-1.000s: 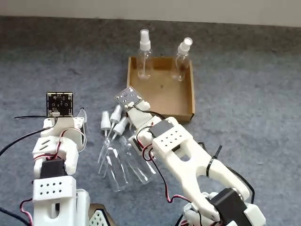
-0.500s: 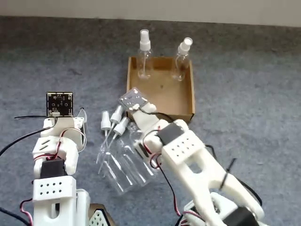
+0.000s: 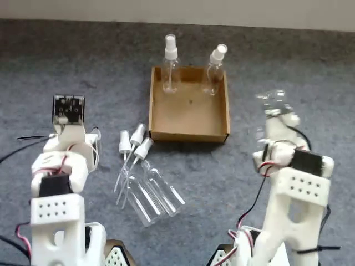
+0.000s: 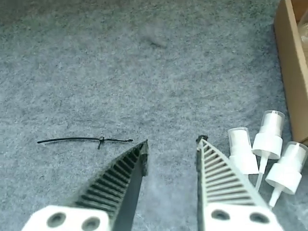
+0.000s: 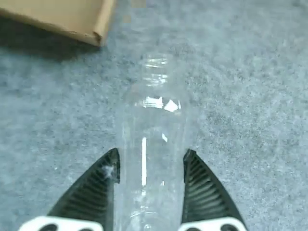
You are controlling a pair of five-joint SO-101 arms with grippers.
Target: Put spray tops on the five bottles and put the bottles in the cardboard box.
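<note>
Carpet (image 3: 66, 66), grey and fuzzy, underlies everything; left hand (image 4: 172, 143) spread, empty; right hand (image 5: 151, 156) clamps a clear bottle (image 5: 154, 110).

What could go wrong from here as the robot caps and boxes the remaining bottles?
1. The right gripper holds the clear bottle by its smooth body, with no top on; it may slip or twist when a top is pressed on.
2. The three spray tops lie close together by the open left gripper; picking one may scatter the others.
3. Two capped bottles stand in the cardboard box; another lowered in could topple them.
</note>
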